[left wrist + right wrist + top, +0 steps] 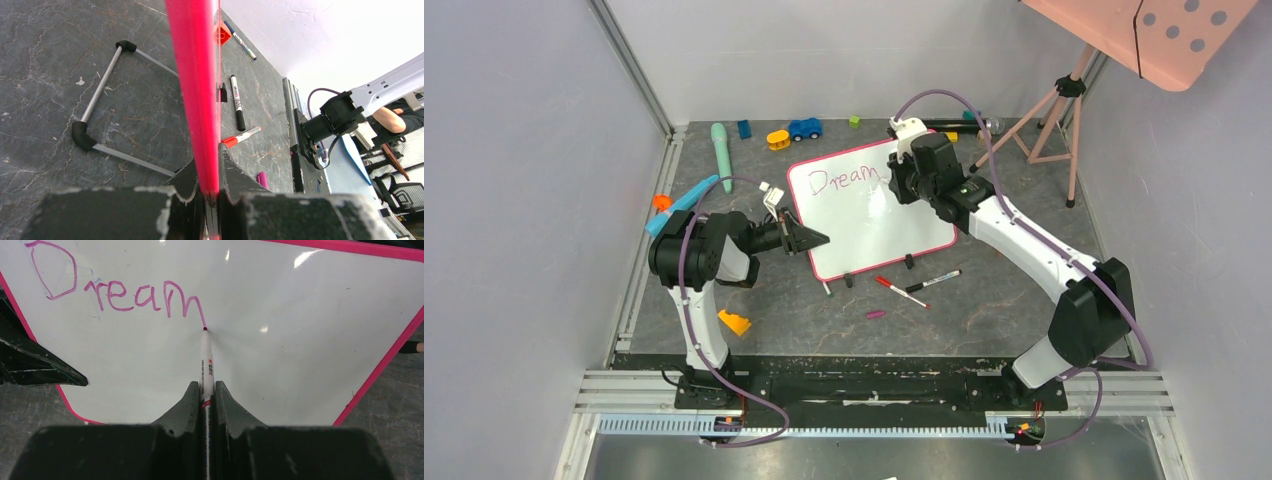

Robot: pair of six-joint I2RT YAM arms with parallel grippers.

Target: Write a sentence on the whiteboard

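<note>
The whiteboard point(879, 228) with a pink-red frame lies tilted in the middle of the table. The sentence point(844, 180) reads only "Dream" in purple along the top. My left gripper point(816, 240) is shut on the board's left frame edge point(192, 75), and its jaws pinch the pink rim point(210, 172). My right gripper point(896, 185) is shut on a white marker point(206, 360). The marker's tip touches the board point(290, 350) just after the "m" of the sentence point(125, 292). The marker runs upright between the jaws of my right gripper point(206, 389).
A red-capped marker point(899, 291), a black marker point(934, 281) and a purple cap point(875, 314) lie below the board. An orange brick point(734, 322) lies near the left arm. Toys point(804, 128) and a teal tool point(722, 150) lie at the back. A tripod point(1049, 110) stands at the back right. A wire stand point(102, 85) lies behind the board.
</note>
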